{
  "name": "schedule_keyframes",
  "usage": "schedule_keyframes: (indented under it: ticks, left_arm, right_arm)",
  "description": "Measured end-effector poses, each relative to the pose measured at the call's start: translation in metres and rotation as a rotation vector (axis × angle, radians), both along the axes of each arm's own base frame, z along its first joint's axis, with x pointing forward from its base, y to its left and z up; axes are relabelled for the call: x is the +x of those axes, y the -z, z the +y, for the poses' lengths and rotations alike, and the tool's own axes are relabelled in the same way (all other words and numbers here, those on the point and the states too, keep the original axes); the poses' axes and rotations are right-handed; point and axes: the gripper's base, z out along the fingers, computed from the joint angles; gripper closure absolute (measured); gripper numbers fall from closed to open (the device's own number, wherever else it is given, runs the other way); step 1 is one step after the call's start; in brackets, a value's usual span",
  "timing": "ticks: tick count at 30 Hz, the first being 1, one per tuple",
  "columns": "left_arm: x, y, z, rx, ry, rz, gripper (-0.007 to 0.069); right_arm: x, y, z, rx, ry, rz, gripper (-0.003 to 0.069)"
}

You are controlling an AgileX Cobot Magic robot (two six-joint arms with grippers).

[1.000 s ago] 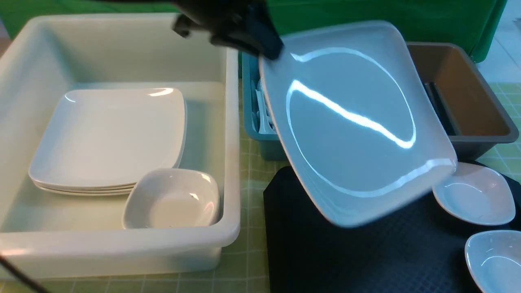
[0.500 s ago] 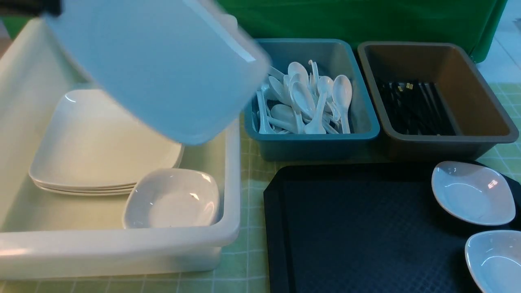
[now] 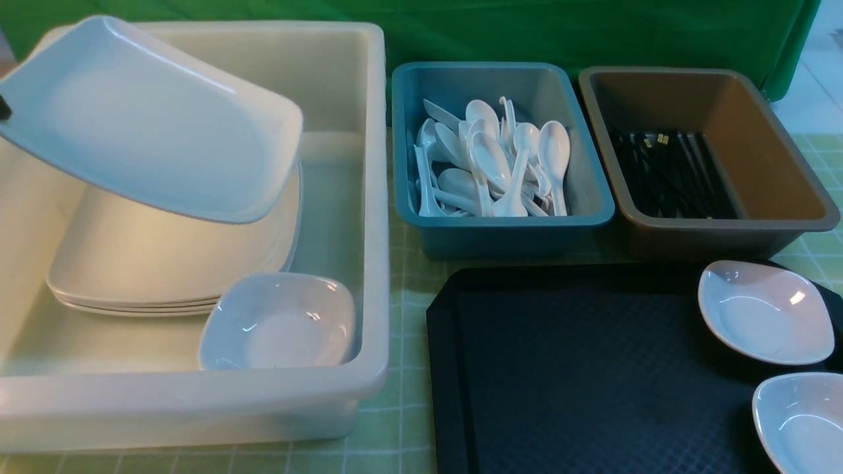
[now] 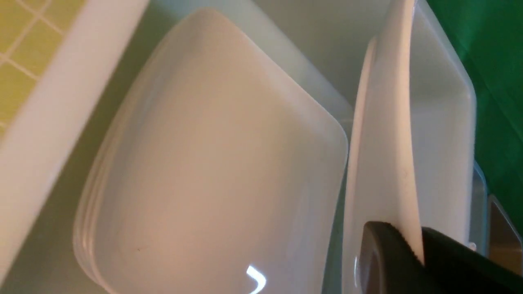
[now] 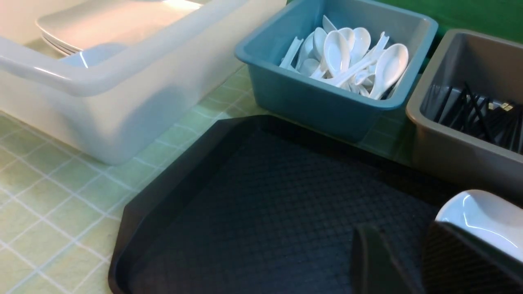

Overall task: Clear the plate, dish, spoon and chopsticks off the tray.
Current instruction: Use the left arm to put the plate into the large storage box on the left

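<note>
My left gripper is shut on the rim of the large white plate. It holds the plate tilted, just above a stack of like plates in the white tub; only a sliver of the gripper shows in the front view. The plate appears edge-on in the left wrist view. The black tray carries two small white dishes at its right side. My right gripper is open and empty high above the table. No spoon or chopsticks show on the tray.
The white tub also holds a small dish at its front right corner. Behind the tray stand a teal bin with several white spoons and a brown bin with black chopsticks. A green checked cloth covers the table.
My left gripper has carried the plate from above the tray leftward across the bins and lowered it over the stack in the white tub. The tray's dishes have not moved.
</note>
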Motion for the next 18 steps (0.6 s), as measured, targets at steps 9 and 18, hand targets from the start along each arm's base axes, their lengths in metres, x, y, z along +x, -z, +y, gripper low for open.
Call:
schedule_keyframes:
  ticks: [9, 18]
  left_arm:
    - [0.01, 0.036, 0.008, -0.02, -0.017, 0.068, 0.0611]
    - [0.017, 0.055, 0.012, -0.052, -0.024, 0.105, 0.0611]
  right_arm:
    - [0.0, 0.0, 0.0, 0.0, 0.0, 0.0, 0.046]
    - [0.0, 0.0, 0.0, 0.0, 0.0, 0.0, 0.046]
